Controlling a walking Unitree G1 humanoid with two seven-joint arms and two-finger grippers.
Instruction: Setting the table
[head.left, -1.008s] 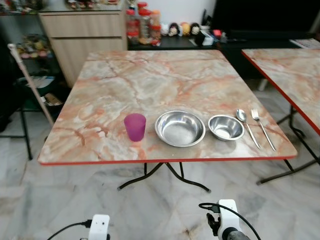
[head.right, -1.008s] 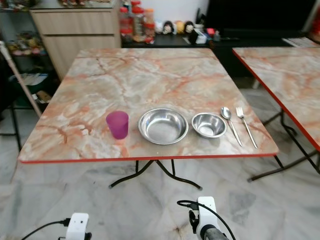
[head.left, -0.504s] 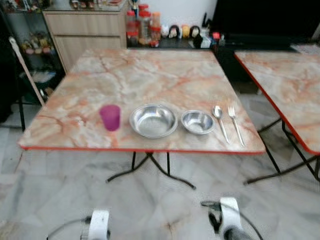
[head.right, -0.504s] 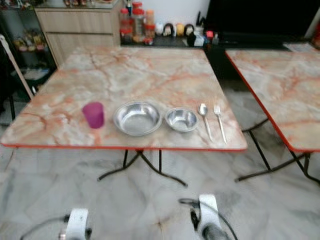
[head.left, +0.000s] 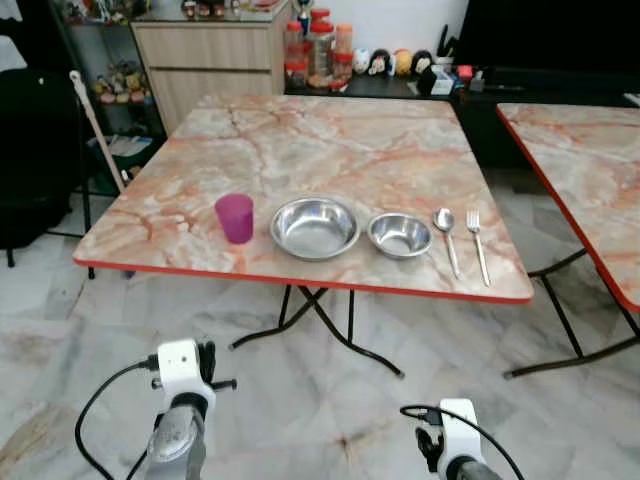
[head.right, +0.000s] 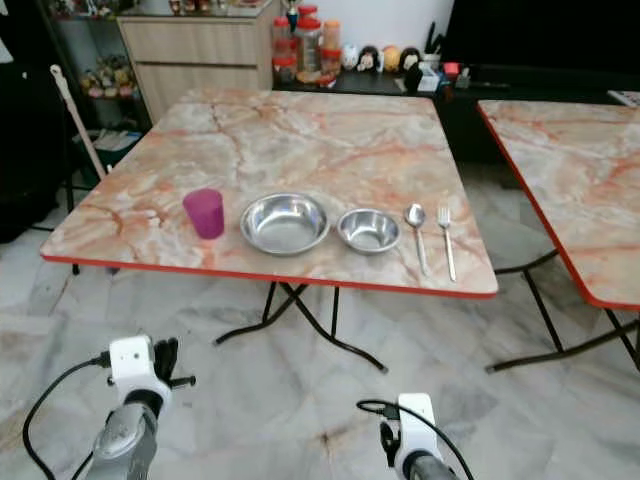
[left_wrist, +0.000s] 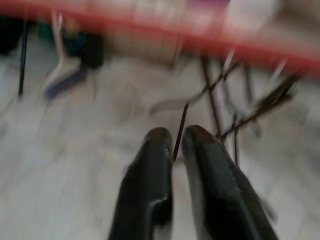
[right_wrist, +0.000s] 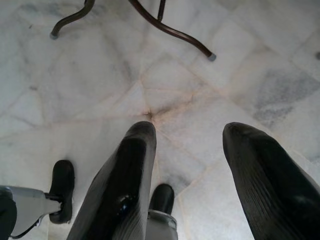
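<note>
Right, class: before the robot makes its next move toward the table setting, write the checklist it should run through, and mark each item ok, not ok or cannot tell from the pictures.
1. Row complete along the near edge of the marble table: purple cup, large steel bowl, small steel bowl, spoon, fork. Ok.
2. Cup upright and bowls mouth up. Ok.
3. Bowls and cup free of contents: bowls ok; cup cannot tell.
4. Left tool free, fingers nearly together with nothing between them. Ok.
5. Right tool open and free, pointing at the floor. Ok.
6. Tools within reach of the table: both sit low, short of the red edge. Not ok.
</note>
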